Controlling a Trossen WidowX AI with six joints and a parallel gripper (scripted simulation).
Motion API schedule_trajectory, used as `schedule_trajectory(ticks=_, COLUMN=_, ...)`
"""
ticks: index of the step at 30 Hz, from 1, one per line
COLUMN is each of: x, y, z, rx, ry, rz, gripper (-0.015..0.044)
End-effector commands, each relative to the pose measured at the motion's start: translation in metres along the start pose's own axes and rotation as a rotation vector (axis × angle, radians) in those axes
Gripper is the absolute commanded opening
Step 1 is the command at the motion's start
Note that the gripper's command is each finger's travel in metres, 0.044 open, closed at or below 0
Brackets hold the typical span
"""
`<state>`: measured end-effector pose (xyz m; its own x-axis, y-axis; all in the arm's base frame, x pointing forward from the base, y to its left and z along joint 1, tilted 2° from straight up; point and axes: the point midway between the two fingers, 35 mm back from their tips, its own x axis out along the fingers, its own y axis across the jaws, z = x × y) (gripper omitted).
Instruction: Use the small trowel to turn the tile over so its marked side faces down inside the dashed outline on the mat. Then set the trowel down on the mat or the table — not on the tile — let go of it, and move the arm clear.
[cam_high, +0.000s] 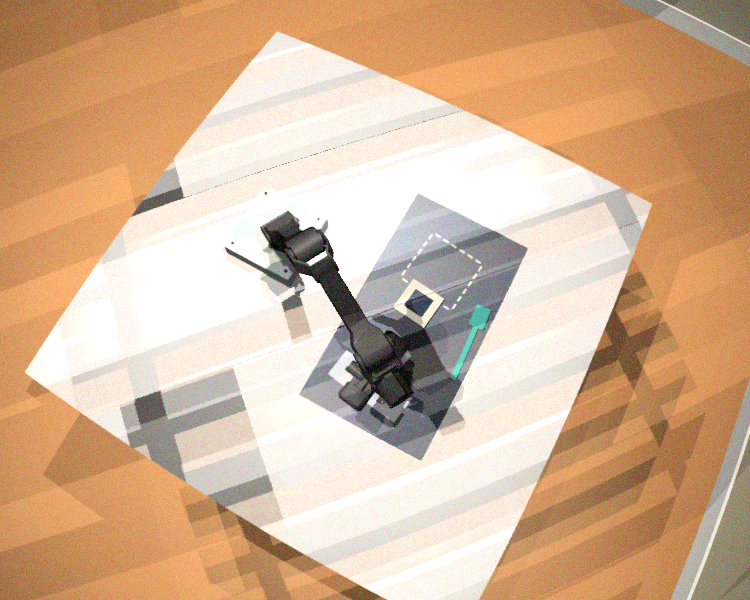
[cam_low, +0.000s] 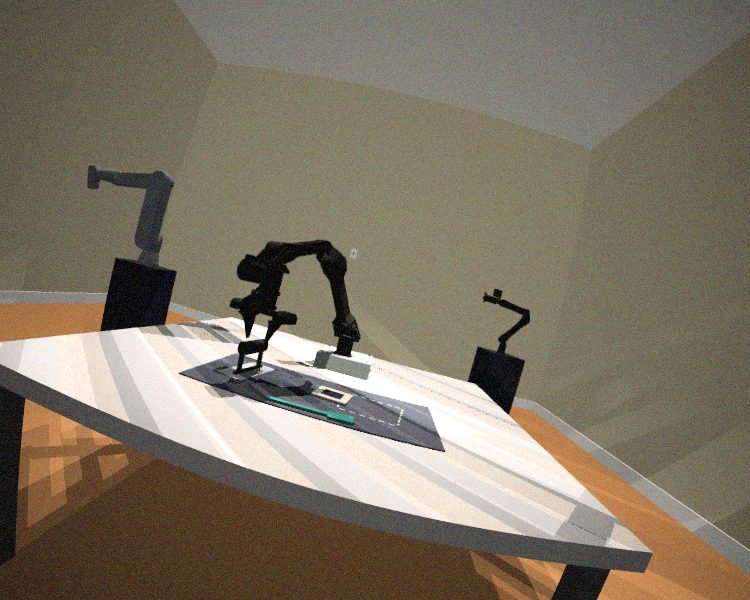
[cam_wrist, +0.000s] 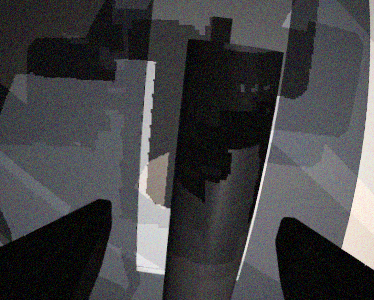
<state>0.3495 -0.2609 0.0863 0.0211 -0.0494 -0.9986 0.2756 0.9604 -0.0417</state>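
Observation:
My gripper (cam_high: 375, 395) (cam_low: 263, 325) (cam_wrist: 196, 222) is open and points down over the near end of the dark mat (cam_high: 487, 250) (cam_low: 412, 431). Right below it is a tool with a dark round handle (cam_low: 250, 345) (cam_wrist: 212, 212) on a white flat plate (cam_high: 337, 370) (cam_wrist: 145, 237). In the wrist view the handle lies between my two fingertips, untouched. The tile (cam_high: 419, 304) (cam_low: 331, 394), cream with a dark square facing up, lies flat at the near edge of the dashed outline (cam_high: 457, 250), mostly outside it. A teal flat-bladed tool (cam_high: 467, 344) (cam_low: 306, 406) lies on the mat beside the tile.
The arm's base (cam_high: 250, 250) (cam_low: 340, 364) is bolted to the white table (cam_high: 156, 300) (cam_low: 437, 494) left of the mat. Two other robot arms on black pedestals (cam_low: 137, 294) (cam_low: 500, 369) stand on the floor beyond the table.

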Motion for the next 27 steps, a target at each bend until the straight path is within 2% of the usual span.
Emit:
schedule_trajectory(ticks=1, x=0.009, y=-0.001, z=-0.001, rx=0.004, ry=0.007, rz=-0.003, gripper=0.027)
schedule_trajectory(ticks=13, x=0.026, y=0.0, z=-0.002, rx=0.004, ry=0.008, rz=-0.003, gripper=0.027)
schedule_trajectory(ticks=27, x=0.026, y=0.0, z=-0.002, rx=0.004, ry=0.008, rz=-0.003, gripper=0.0177)
